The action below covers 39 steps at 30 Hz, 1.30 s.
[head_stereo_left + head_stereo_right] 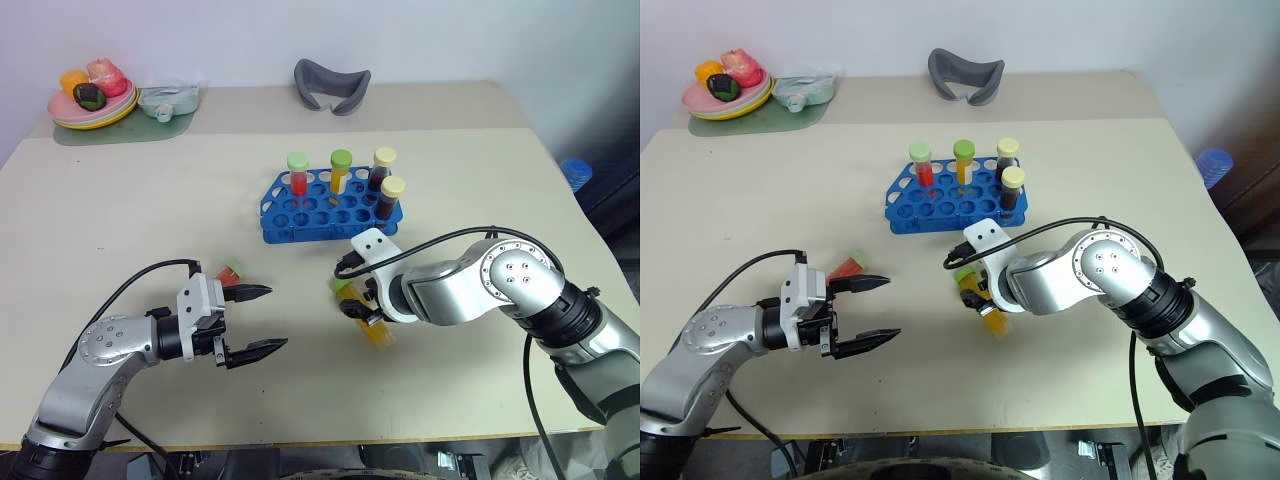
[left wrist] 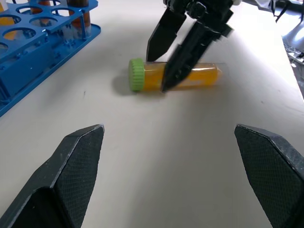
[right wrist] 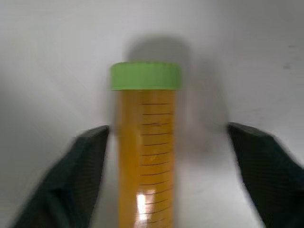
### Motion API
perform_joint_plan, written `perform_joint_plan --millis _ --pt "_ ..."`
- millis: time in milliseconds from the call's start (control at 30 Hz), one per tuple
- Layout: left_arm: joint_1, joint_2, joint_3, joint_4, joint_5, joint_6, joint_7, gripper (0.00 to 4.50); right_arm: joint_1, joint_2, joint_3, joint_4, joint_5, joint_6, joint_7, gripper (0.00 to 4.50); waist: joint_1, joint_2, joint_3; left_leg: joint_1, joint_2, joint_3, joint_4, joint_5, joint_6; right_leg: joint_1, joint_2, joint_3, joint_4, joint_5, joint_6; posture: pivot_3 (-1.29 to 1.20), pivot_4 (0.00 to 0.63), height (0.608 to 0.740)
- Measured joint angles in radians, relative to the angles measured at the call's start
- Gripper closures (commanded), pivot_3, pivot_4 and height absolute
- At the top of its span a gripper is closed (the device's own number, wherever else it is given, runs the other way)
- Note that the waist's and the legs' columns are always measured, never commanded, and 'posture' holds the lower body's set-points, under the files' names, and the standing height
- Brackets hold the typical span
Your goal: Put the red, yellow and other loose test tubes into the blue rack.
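The blue rack (image 1: 300, 215) stands mid-table with several capped tubes upright in its holes. A yellow-orange tube with a green cap (image 2: 204, 76) lies flat on the table in front of the rack. My right gripper (image 1: 362, 315) points down over it, fingers astride the tube with a gap still showing on one side in the right wrist view. A red tube with a green cap (image 1: 228, 272) lies on the table just behind my left gripper (image 1: 275, 317), which hovers wide open and holds nothing, pointing toward the yellow tube.
A plate of toy food (image 1: 92, 100) on a green mat and a clear packet (image 1: 168, 98) sit at the far left corner. A grey curved object (image 1: 332, 85) lies at the back. A blue item (image 1: 575, 172) sits beyond the table's right edge.
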Motion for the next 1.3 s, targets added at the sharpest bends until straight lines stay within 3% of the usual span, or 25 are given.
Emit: perform_joint_plan --millis 433,533,600,933,1100,1300 --pt "0.078 -0.012 0.001 0.163 0.044 -0.195 -0.084 0.0 -0.016 -0.026 0.002 -0.001 0.0 0.012 -0.009 1.79 -0.001 0.0 0.0 -0.003 0.0 0.0 0.0 0.0 0.0 -0.003 0.0 0.0 0.0 0.0 0.0 0.0 0.15 0.74" --pt "0.08 -0.016 0.001 0.183 0.049 -0.225 -0.093 0.0 -0.017 -0.033 0.002 -0.001 0.0 0.011 -0.008 2.63 -0.002 0.0 0.0 -0.003 0.0 0.0 0.0 0.0 0.0 -0.004 0.0 0.0 0.001 0.0 0.0 0.0 0.15 0.74" --pt "0.077 -0.023 0.0 0.211 0.051 -0.252 -0.107 0.0 -0.017 -0.033 0.002 -0.002 0.0 0.011 -0.01 3.55 -0.002 0.0 0.0 -0.003 0.0 0.0 0.0 0.0 0.0 -0.004 0.0 0.0 0.001 0.0 0.0 0.0 0.15 0.74" --pt "0.112 -0.058 0.004 0.357 0.07 -0.442 -0.168 0.0 -0.019 -0.037 0.001 -0.005 -0.004 0.011 -0.002 3.55 -0.001 0.0 0.0 -0.003 0.0 0.0 0.0 0.0 0.0 -0.004 0.0 0.0 0.001 0.0 0.0 0.0 0.15 0.74" --pt "0.093 -0.088 0.029 0.372 0.043 -0.48 -0.155 0.0 -0.047 -0.035 -0.102 -0.09 -0.15 0.005 0.182 3.55 0.0 0.001 0.0 -0.004 0.0 0.0 0.0 0.0 0.0 -0.005 0.0 0.0 0.001 0.0 0.0 0.0 0.15 0.74" --pt "0.026 -0.083 0.096 0.303 -0.045 -0.407 -0.116 0.0 0.006 0.013 -0.276 -0.217 -0.509 -0.149 0.512 3.55 0.001 0.0 0.0 -0.004 0.0 0.0 0.0 0.0 0.0 -0.004 0.0 -0.001 0.001 0.0 0.0 0.0 0.15 0.74"
